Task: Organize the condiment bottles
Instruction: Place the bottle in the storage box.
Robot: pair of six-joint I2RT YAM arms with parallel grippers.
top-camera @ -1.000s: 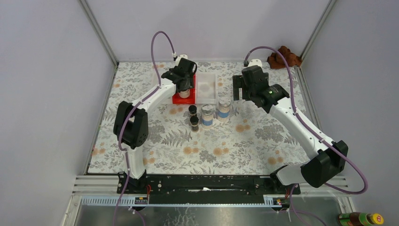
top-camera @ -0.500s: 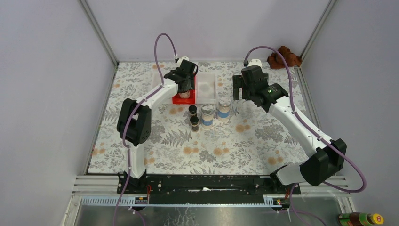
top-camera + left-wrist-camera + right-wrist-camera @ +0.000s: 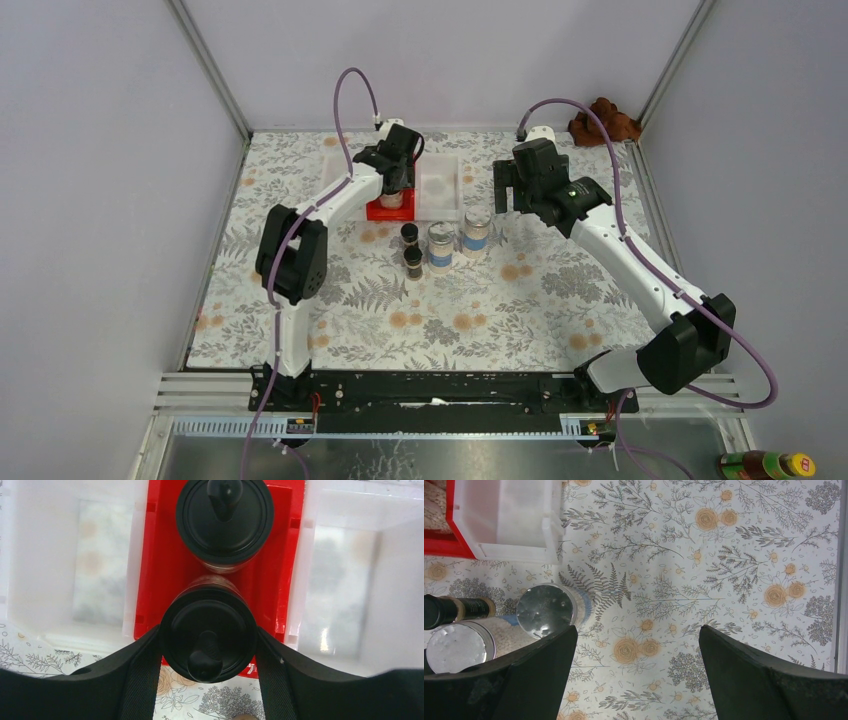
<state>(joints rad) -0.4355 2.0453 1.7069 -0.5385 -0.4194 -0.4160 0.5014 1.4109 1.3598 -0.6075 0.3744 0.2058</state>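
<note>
- The left gripper is clamped on the near domed-cap jar; the jar stands upright at the near end of the red tray, with the far domed-cap jar just beyond it, apparently touching.
- The right gripper hangs empty, jaws wide apart; the silver-lidded jars stand beside one finger, on the tray side, so this arm is probably nearer to them.
- The blue labels are too small to read.

glossy red plastic tray, smooth black plastic caps, shiny metal lids.
</note>
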